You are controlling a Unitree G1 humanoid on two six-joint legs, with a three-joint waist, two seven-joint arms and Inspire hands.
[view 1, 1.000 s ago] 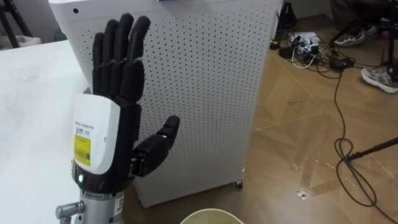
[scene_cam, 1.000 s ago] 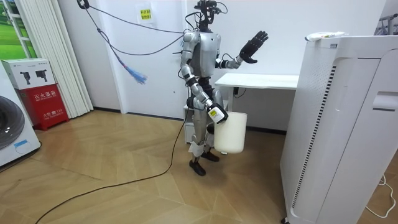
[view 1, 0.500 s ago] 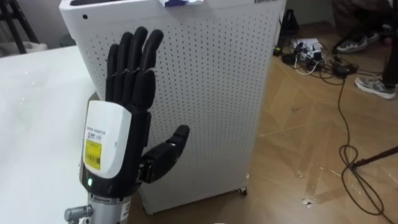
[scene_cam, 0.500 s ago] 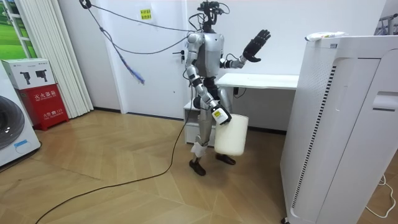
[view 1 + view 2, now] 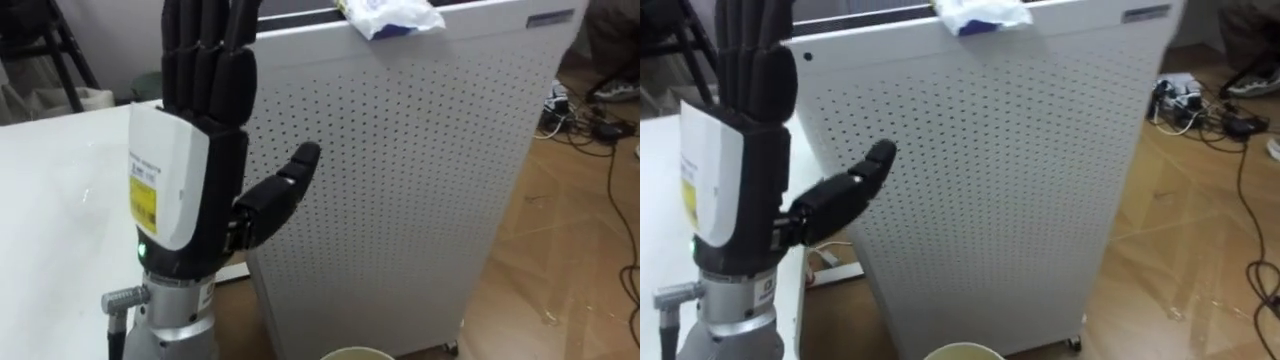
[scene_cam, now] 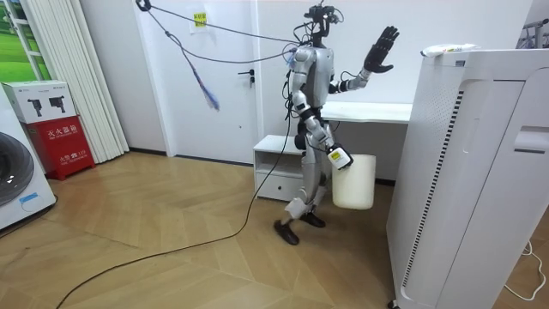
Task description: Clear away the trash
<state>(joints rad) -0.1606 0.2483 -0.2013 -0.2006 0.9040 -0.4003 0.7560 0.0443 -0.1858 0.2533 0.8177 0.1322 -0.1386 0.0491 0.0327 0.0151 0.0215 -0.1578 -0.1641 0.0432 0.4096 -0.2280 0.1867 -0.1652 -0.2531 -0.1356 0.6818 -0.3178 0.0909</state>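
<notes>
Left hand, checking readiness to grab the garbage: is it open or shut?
Open. The left hand is raised with fingers straight, thumb spread, holding nothing; the garbage lies atop the white cabinet.

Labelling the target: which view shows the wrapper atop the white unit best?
Left eye view: the wrapper lies largest on the white unit. Right eye view shows less of it; room view has it small.

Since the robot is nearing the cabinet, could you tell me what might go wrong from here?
1. The crumpled white-and-blue wrapper lies at the top edge of the tall white perforated cabinet; the raised, open left hand could knock it off rather than grasp it.
2. The white plastic bin hanging at the right hand may bump the cabinet in stepping closer.
</notes>
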